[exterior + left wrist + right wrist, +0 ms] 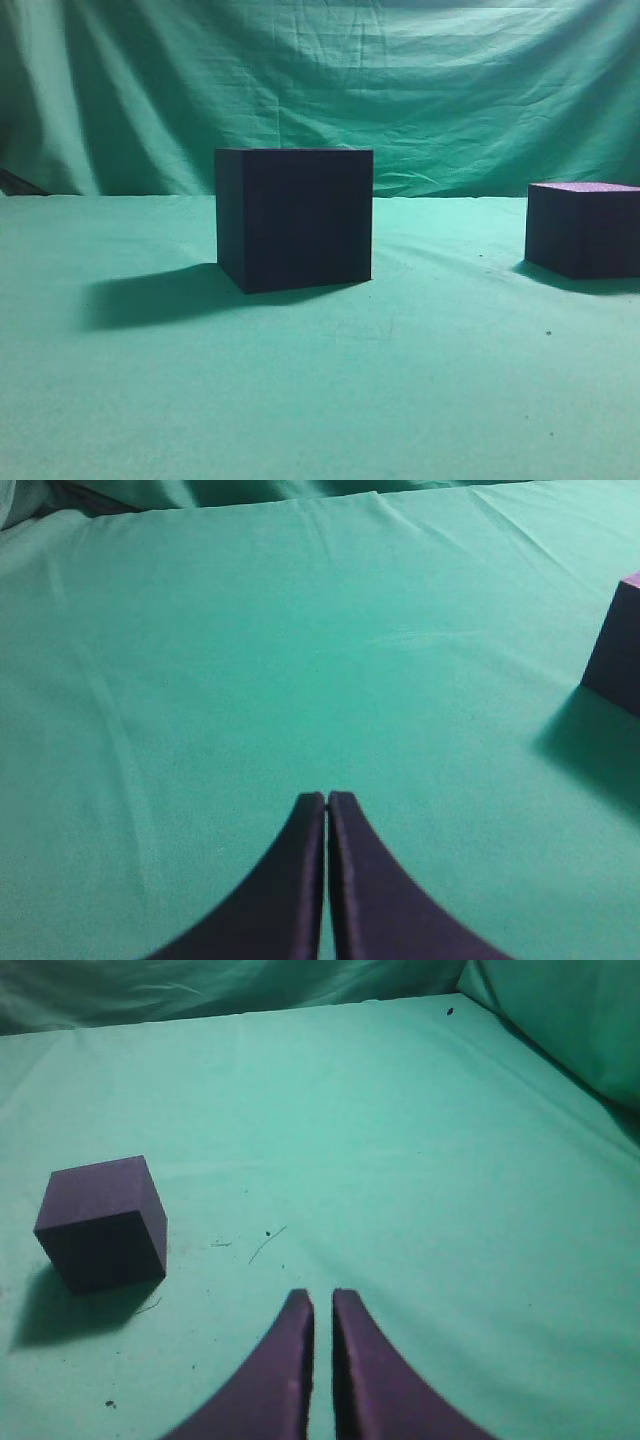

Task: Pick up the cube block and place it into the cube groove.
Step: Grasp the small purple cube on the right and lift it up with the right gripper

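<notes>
Hovering low over the green-draped bench [250, 660], the left claw [327, 798] had its two dark fingers pressed together at the tips, holding nothing. The right claw [322, 1298] was nearly closed as well, only a thin gap showing between its fingers, and it too was empty. Ahead and to the left of the right claw, the cube block [102, 1222] sat on the cloth, well apart from the fingers. In the exterior view it [585, 229] stood at the far right edge, purplish top up. The cube groove [294, 218] stood near the middle, well left of the block. Farthest back hung a wrinkled green backdrop [320, 80].
</notes>
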`<action>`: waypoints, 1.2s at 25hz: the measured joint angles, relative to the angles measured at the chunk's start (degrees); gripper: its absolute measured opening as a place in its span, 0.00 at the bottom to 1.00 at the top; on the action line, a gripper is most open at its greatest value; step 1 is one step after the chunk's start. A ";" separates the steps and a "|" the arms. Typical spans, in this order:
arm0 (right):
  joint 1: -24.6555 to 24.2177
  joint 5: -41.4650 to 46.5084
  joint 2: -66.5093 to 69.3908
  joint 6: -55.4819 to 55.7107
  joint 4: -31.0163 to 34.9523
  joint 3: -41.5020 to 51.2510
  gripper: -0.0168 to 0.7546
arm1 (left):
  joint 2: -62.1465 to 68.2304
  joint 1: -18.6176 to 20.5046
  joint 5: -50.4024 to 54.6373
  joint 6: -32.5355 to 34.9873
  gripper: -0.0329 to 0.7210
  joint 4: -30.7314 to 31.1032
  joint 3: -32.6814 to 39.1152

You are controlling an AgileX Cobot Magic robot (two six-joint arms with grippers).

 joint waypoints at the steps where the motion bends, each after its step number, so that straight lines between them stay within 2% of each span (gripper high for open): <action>1: 0.00 0.00 0.00 0.00 0.00 0.00 0.09 | 0.00 0.00 0.00 0.00 0.04 0.00 0.00; 24: 0.00 -0.22 0.00 -0.45 -0.31 0.00 0.09 | 0.00 0.00 0.00 0.00 0.04 0.00 0.00; 28: 0.00 -4.53 0.00 -2.13 -3.42 0.00 0.09 | 0.00 0.00 0.00 0.00 0.04 0.00 0.00; 30: 0.00 -9.73 0.00 -2.02 -2.08 0.00 0.09 | 0.00 0.00 0.00 0.00 0.04 0.00 0.00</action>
